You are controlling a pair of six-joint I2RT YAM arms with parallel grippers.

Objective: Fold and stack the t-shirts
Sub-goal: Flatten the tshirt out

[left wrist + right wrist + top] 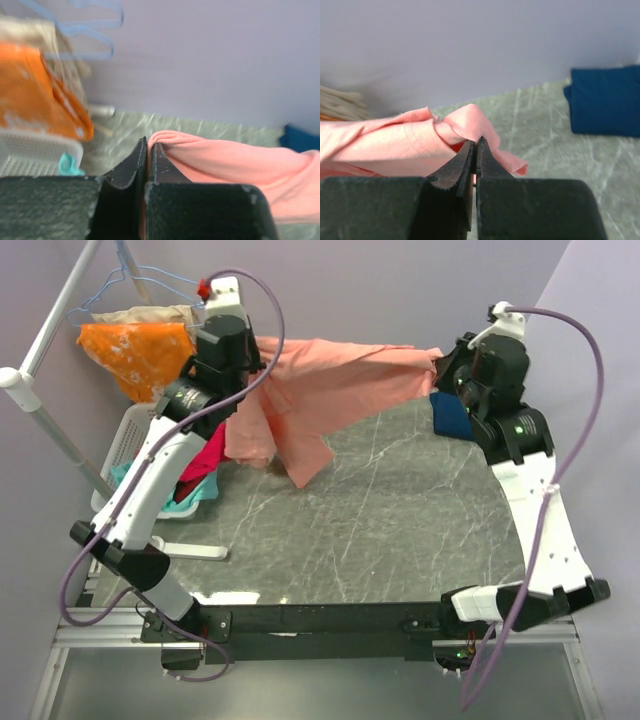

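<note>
The left end effector [148, 146] and the right end effector [475, 143] each clench an end of the salmon-pink cotton t-shirt [330, 380], stretched above the grey marbled counter [380, 530]. The folded dark navy t-shirt [452, 416] lies far right, partly hidden by the right arm [520, 440].

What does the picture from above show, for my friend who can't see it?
The left arm and right arm hold a salmon-pink t-shirt stretched between their jaws, over a grey marble table. A dark navy blue t-shirt lies beside the right arm, and an orange white-blotched cloth hangs at the far left.
</note>
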